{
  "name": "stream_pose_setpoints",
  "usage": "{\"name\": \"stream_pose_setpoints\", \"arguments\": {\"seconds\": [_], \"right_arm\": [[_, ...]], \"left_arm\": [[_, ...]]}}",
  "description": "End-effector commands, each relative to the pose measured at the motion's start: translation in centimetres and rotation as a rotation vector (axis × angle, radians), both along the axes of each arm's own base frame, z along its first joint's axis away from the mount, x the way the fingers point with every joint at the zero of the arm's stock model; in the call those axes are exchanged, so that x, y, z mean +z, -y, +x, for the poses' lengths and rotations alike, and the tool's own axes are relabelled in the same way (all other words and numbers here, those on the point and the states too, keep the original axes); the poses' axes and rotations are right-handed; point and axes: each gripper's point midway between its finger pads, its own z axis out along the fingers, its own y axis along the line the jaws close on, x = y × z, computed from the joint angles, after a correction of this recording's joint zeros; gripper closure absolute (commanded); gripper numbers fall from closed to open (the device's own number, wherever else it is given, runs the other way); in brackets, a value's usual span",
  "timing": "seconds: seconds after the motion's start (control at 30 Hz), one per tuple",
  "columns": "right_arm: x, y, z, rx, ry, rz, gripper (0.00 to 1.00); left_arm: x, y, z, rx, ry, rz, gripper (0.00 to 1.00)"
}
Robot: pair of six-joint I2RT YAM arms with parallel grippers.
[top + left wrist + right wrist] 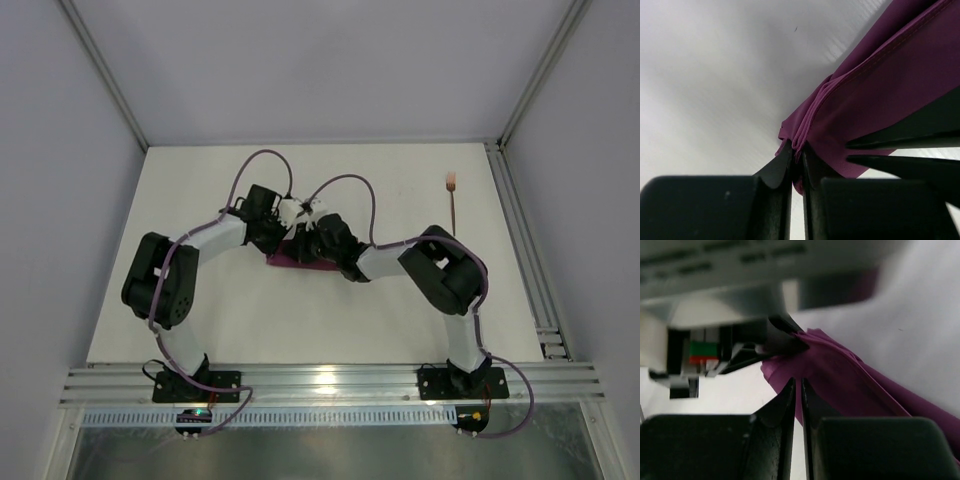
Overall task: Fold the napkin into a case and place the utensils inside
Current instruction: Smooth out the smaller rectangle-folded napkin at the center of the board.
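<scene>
From above: both my arms meet over the middle of the table (pixel 200 330), and the napkin (pixel 288 262) shows only as a maroon sliver under the two wrists, its long side running left to right. The fork (pixel 453 200) lies alone, well apart to the right, with its tines toward the far wall and its handle pointing back at me. My right arm (pixel 385 262) is clearly the nearer one to it, so I judge the pickup belongs to that side once the cloth is settled.

Left wrist now: my left gripper (pixel 797 156) is clamped tight on the corner of the napkin, and I can see stacked layers bunching right at the pinch. The folded edge runs away up and to the right. My right gripper (pixel 850 151) comes in from the right with its jaws narrowed to a slit, tips over the cloth.

Right wrist: my own fingers (pixel 789 400) stand almost together, and the napkin's near end sits just beyond them. I cannot tell whether any cloth is caught between them. The left gripper grips the corner just beyond. No fork here.
</scene>
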Motion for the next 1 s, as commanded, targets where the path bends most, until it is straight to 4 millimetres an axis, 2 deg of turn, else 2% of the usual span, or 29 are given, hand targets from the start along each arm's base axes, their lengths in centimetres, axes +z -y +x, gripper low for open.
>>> {"name": "stream_pose_setpoints", "arguments": {"seconds": [0.0, 0.03, 0.23, 0.4, 0.5, 0.77, 0.97], "right_arm": [[3.5, -3.3, 1.0, 0.018, 0.046, 0.154, 0.88], [2.5, -3.4, 1.1, 0.011, 0.026, 0.155, 0.89], [0.8, -3.6, 1.8, -0.069, -0.047, 0.223, 0.92], [-2.2, -2.2, 1.5, -0.157, -0.138, 0.190, 0.96], [-3.4, -1.4, 1.3, -0.186, -0.165, 0.153, 0.96], [-4.2, -0.8, 0.7, -0.183, -0.184, 0.121, 0.96], [-4.1, -1.2, 0.6, -0.170, -0.195, 0.131, 0.96]], "left_arm": [[1.5, 0.5, -0.1, 0.000, 0.010, -0.044, 0.92], [1.5, 0.4, -0.2, 0.000, 0.006, -0.046, 0.92], [0.9, 0.5, -0.7, -0.011, -0.030, -0.069, 0.92], [1.9, 0.2, -0.6, 0.023, -0.053, -0.156, 0.81], [2.4, -0.3, -0.2, 0.037, -0.045, -0.163, 0.72], [3.2, -1.2, -0.6, 0.037, -0.051, -0.166, 0.60], [4.1, -1.8, -0.2, 0.049, -0.014, -0.154, 0.59]]}}
